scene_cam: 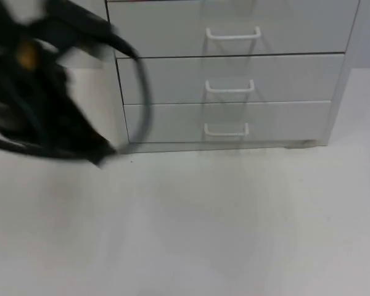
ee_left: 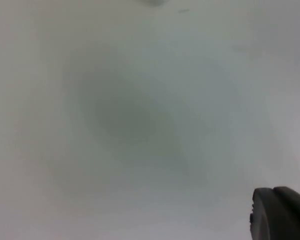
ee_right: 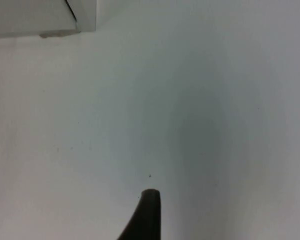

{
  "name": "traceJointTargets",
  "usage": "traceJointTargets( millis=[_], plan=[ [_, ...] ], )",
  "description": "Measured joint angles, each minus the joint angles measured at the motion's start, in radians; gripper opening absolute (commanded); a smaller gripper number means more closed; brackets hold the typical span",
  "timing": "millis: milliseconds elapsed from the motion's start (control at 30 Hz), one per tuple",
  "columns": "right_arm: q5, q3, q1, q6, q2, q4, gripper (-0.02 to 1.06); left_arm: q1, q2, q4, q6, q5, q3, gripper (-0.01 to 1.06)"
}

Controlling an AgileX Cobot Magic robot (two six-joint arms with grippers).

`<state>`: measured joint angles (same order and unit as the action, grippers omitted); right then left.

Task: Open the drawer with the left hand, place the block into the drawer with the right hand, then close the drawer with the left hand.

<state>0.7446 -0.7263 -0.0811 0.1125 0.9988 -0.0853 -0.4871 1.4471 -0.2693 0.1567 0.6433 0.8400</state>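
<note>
Drawers [scene_cam: 231,77] of the grey cabinet [scene_cam: 234,74] at the bench's far edge are all seen closed, each with a white handle [scene_cam: 227,129], and no block can be made out on the bench [scene_cam: 203,234]. The left gripper [scene_cam: 102,154] is blurred near the cabinet's left front corner; its jaws are shut, and the right gripper, whose jaw state cannot be told, waits over bare bench. A handle could be missed or the cabinet struck if the left arm's fast movement is misjudged.

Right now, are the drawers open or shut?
Shut. All three drawers sit flush in the cabinet, handles lined up. The left tool hangs near the cabinet's corner.
</note>
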Motion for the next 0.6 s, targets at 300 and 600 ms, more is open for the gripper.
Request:
traceJointTargets(
  millis=[300,600],
  plan=[
    [0.000,0.000,0.000,0.000,0.000,-0.010,0.80,0.349,-0.241,0.087,0.000,0.026,-0.058,0.00],
    [0.000,0.000,0.000,0.000,0.000,-0.020,0.80,0.540,-0.384,0.202,-0.057,0.064,-0.059,0.00]
  ],
)
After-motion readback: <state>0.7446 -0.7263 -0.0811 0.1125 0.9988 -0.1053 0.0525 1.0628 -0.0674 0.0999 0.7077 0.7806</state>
